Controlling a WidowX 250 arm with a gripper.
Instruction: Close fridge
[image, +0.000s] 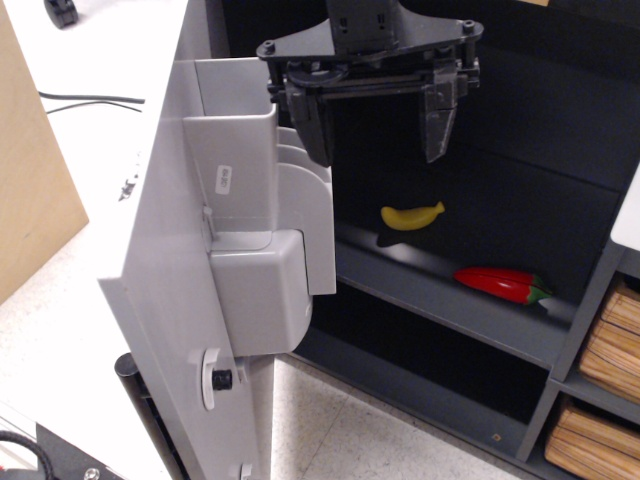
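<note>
The fridge stands open. Its light-grey door (165, 290) swings out at the left, inner side facing me, with grey bins (265, 290) on it. The black bar handle (140, 400) shows at the door's lower edge. The dark interior (520, 190) has a shelf (440, 295) holding a yellow banana (412, 216) and a red pepper (498, 284). My gripper (378, 140) hangs open and empty in front of the interior, just right of the door's upper bin, above the banana.
Grey open shelving with tan slatted boxes (600, 390) stands at the right. A tan board (30, 190) leans at the far left, with black cables (90, 100) on the white surface behind. Speckled floor (350, 430) lies below.
</note>
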